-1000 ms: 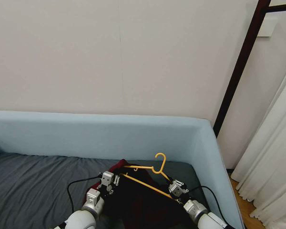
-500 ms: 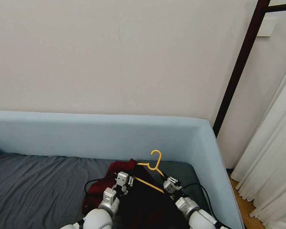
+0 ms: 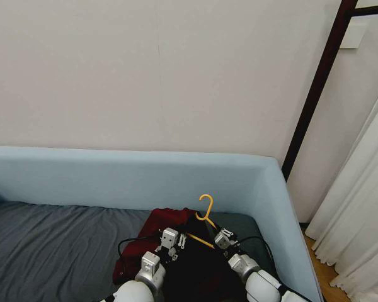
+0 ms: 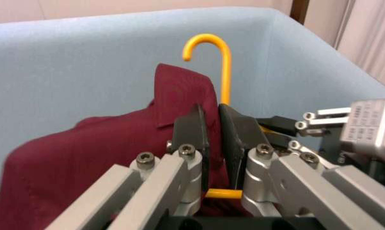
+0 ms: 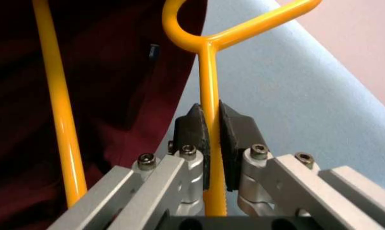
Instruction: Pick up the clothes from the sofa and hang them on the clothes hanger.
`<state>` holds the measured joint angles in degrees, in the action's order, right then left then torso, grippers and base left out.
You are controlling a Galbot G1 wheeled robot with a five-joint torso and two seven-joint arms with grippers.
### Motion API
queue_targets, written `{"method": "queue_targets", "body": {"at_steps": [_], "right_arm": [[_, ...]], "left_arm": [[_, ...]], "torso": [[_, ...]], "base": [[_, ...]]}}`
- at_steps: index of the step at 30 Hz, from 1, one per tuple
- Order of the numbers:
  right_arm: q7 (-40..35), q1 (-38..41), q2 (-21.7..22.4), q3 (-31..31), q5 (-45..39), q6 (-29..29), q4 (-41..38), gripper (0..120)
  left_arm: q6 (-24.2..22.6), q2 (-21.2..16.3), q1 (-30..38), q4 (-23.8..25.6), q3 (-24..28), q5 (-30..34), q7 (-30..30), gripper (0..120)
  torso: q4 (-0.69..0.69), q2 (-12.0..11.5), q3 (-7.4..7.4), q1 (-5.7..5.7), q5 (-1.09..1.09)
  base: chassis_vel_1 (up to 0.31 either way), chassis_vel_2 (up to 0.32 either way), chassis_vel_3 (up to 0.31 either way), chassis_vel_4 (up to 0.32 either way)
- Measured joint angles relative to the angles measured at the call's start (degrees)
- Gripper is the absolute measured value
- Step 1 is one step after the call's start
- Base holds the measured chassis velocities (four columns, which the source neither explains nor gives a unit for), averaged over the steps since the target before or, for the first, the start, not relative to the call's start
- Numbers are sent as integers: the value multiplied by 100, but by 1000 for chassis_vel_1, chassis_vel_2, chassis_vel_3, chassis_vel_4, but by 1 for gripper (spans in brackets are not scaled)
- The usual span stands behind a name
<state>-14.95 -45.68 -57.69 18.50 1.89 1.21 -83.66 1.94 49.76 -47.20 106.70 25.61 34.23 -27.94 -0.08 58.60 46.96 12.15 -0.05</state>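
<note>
Threading looked like the step in hand. The right gripper (image 5: 211, 125) was clamped on a wire arm of the yellow hanger (image 3: 206, 209), just below its hook, and the left gripper (image 4: 213, 125) was pinched together on the dark red shirt (image 3: 166, 221) close to the collar. Both worked low over the sofa (image 3: 145, 176) seat, near its far right corner. Done well, the hanger probably needed holding steady and level while the cloth was drawn over its shoulder, without tugging it crooked.
</note>
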Motion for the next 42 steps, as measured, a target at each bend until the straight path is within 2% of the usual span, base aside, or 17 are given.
{"method": "queue_targets", "body": {"at_steps": [4, 15, 21, 24, 26, 27, 30, 32, 34, 35, 38, 40, 41, 42], "right_arm": [[27, 51, 23, 8, -16, 7, 3, 5], [25, 62, 20, 63, 150, -7, -36, 5], [2, 150, 20, 63, 142, 1, -26, 5], [-27, 164, 22, 49, 121, 2, -78, 5], [-44, 162, 45, 19, 120, 2, -123, 5], [-44, 162, 45, 19, 120, 2, -123, 5], [-47, 133, 118, -22, 146, -34, -141, 5], [-51, 129, 126, -43, 168, -66, -130, 5], [-62, 126, 126, -90, 239, -150, -84, 5], [-65, 122, 126, -115, 279, -202, -66, 5], [-67, 105, 130, -134, 324, -252, -63, 5], [-73, 58, 140, -172, 416, -334, -61, 5], [-73, 58, 140, -172, 416, -334, -61, 5], [-74, 37, 148, -185, 441, -361, -61, 5]], "left_arm": [[-64, 28, -123, 115, 75, -205, -41, 7], [-107, 188, -165, 28, 227, -615, -75, 7], [-129, 138, -406, 56, 278, -846, -72, 7], [-193, 130, -519, 30, 251, -915, -141, 14], [-397, 115, -597, 58, 149, -918, -243, 24], [-397, 115, -597, 58, 149, -918, -243, 24], [-683, -46, -735, 172, -24, -1061, -396, 41], [-702, -108, -806, 200, -88, -1153, -410, 44], [-693, -243, -977, 264, -234, -1325, -413, 53], [-587, -343, -1107, 306, -349, -1412, -395, 59], [-330, -442, -1266, 332, -544, -1498, -259, 66], [281, -535, -1403, 238, -993, -1601, 166, 76], [281, -535, -1403, 238, -993, -1601, 166, 76], [566, -568, -1400, 142, -1202, -1628, 408, 81]], "torso": [[1, 0, -1, 0, 0], [0, 0, -1, 0, 0], [2, 0, -1, 0, 0], [2, 0, -1, 0, 0], [1, 0, -1, 0, 0], [1, 0, -1, 0, 0], [-1, 0, 0, 0, -1], [-1, 0, -1, 0, -1], [1, 0, -1, 0, -1], [1, 0, 0, 0, 0], [2, 0, 0, 0, -1], [2, 0, -1, 0, -1], [2, 0, -1, 0, -1], [2, 0, -1, 0, -1]], "base": [[0, 0, 0, 0], [0, 0, 0, 0], [0, 0, 0, 0], [0, 0, 0, 0], [0, 0, 0, 0], [0, 0, 0, 0], [0, 0, 0, 0], [0, 0, 0, 0], [0, 0, 0, 0], [0, 0, 0, 0], [0, 0, 0, 0], [0, 0, 0, 0], [0, 0, 0, 0], [0, 0, 0, 0]]}}
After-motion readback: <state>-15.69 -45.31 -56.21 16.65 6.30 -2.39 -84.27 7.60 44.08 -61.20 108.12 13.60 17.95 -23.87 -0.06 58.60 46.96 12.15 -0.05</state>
